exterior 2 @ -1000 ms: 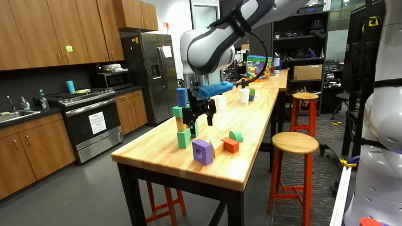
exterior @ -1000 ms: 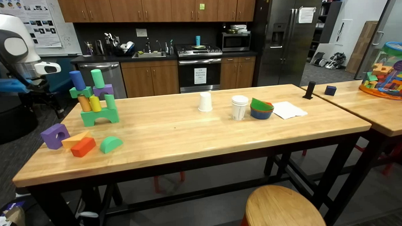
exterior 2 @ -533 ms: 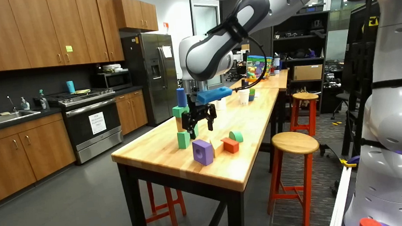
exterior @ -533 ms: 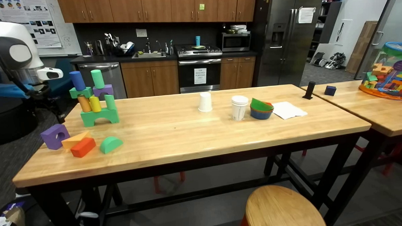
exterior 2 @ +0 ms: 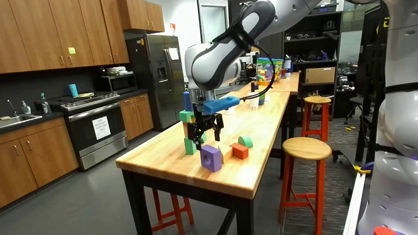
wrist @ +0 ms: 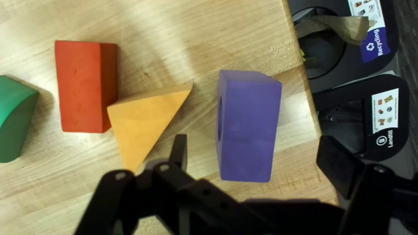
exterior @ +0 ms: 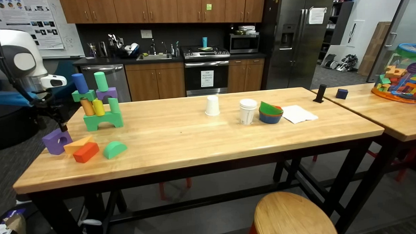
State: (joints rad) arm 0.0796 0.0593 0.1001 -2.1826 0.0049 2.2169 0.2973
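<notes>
In an exterior view, the arm (exterior 2: 297, 2) reaches out over the bench (exterior 2: 167, 155) and bends down at its end. The jaws point down, wide apart, with nothing in them. They hang just above the purple block with a hole (exterior 2: 211, 157), near the end of the bench, and hide some of the block tower (exterior 2: 185, 115).

In an exterior view, the whole tower shows, close to the jaws. Farther down the bench are an upside-down cup (exterior: 212, 105), a stack of cups (exterior: 247, 114) and some bowls (exterior: 269, 119).

In the wrist view, the purple block shows between the fingers (wrist: 179, 150). The orange triangle block (wrist: 143, 120) is close to one finger and right by the red block (wrist: 80, 88). Only here can you read the words on the recycling bin (wrist: 351, 63) and the landfill bin (wrist: 396, 143), past the bench's edge.
</notes>
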